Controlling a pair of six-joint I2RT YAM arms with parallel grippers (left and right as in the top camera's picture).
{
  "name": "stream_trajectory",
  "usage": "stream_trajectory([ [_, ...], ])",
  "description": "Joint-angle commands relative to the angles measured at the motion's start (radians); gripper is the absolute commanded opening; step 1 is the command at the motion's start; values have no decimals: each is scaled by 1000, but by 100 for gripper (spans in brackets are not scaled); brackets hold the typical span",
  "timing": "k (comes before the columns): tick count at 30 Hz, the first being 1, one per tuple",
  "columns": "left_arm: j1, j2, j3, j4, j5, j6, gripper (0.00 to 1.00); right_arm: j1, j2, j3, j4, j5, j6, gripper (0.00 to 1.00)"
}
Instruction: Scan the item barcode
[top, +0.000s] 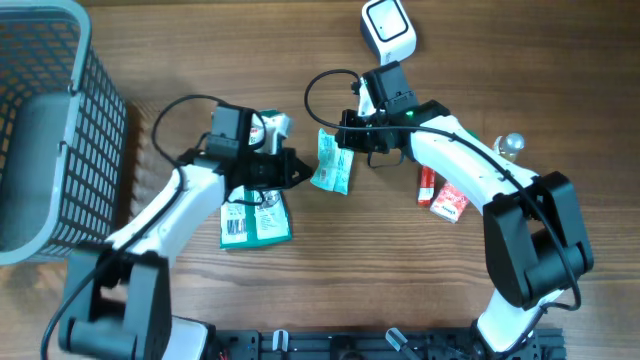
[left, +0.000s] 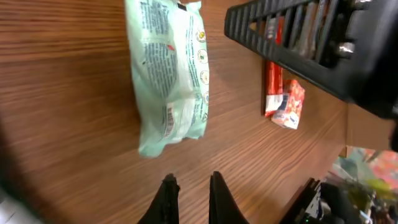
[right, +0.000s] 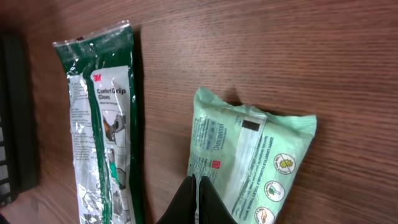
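Right gripper (right: 196, 190), closed and empty, hovers at the green pouch's (top: 332, 165) 12 o'clock, left gripper (left: 189, 186) likewise at 9; open one, pinch an edge, lift its printed face toward the scanner (top: 388, 28)

Overhead view looks straight down on the counter (top: 400, 280); both wrist views sit close above it, sharing the green packet (left: 168, 81).

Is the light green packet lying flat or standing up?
Lying flat. The light green packet rests on the wooden table, its printed face partly showing from above.
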Motion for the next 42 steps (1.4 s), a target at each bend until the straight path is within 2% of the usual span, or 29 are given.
stream_trajectory([
  [1,-15,85,-6,59,18,-68,4,3,8,-5,2,-16,4,4],
  [8,-15,195,-6,77,-39,-66,4,3,140,-5,11,-17,6,4],
  [13,-14,225,-5,57,-166,-66,4,3,200,-5,11,-16,8,4],
  [19,21,114,63,3,-165,-74,4,3,200,-5,11,-16,7,4],
  [24,13,5,84,3,-114,-143,4,0,170,32,13,-82,6,4],
  [27,-10,10,84,5,-90,-148,4,1,86,66,13,-150,-18,5],
  [31,-53,34,84,28,-122,-149,4,0,2,66,-27,-101,-18,7],
  [34,-86,74,84,74,-235,-150,4,2,1,58,-106,-98,-18,4],
  [42,-92,180,84,201,-285,-194,4,3,28,-4,-161,-98,-9,4],
])
